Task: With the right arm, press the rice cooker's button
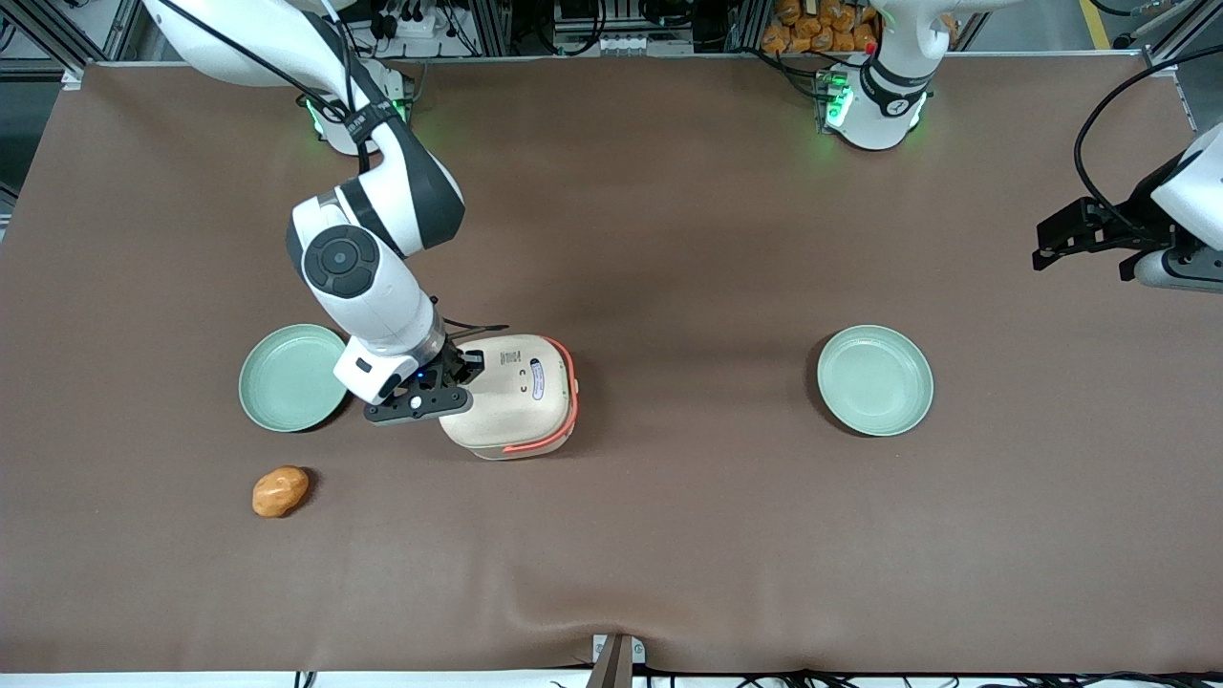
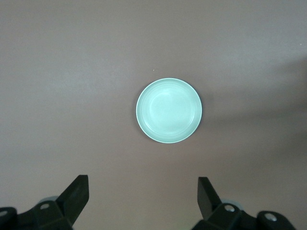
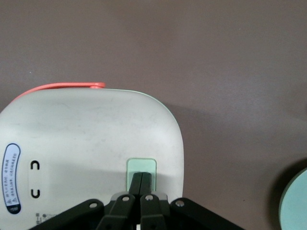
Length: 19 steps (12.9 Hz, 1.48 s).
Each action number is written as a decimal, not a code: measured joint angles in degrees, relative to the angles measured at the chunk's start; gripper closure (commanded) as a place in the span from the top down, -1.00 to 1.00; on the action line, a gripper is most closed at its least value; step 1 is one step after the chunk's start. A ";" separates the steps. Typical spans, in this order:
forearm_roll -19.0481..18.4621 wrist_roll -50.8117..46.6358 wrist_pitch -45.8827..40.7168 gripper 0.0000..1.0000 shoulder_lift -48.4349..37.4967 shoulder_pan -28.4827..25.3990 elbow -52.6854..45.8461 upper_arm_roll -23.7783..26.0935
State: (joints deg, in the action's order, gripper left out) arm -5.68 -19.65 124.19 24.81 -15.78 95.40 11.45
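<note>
On a brown tabletop [image 1: 669, 239], a small cream rice cooker [image 1: 516, 397] with a coral-orange handle band sits roughly midway between two pale green plates, closer to the plate at the working arm's end [image 1: 291, 376] than to the second plate [image 1: 875, 379], which lies toward the parked arm's end. An orange, potato-like lump [image 1: 280, 491] rests nearer the front camera than the first plate.

The right arm [image 1: 368, 277] bends down over the cooker, placing its black end effector [image 3: 141, 184] above the lid's edge. The two fingers [image 3: 135, 184] are pressed together with nothing held between them, likely so that they form one narrow tip for pushing. That tip lies over the button [image 3: 141, 166], a pale green rounded-square patch on the cream lid; contact seems likely, though the press depth cannot be judged. The lid appears closed, with the blue oval label [image 3: 11, 178] well apart from the button.
</note>
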 measured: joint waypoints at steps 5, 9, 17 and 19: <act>-0.16 0.00 1.03 -1.00 0.54 -0.05 -0.01 0.22; -0.27 0.00 1.13 -1.00 0.69 -0.05 -0.05 0.29; 5.17 -0.27 -12.22 1.00 0.50 0.42 -12.35 0.16; 6.79 -0.26 -19.89 1.00 -1.05 1.47 -16.97 0.04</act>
State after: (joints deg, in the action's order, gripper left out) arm 1.11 -19.91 104.30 23.76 -14.31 78.43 11.49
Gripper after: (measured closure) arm 0.348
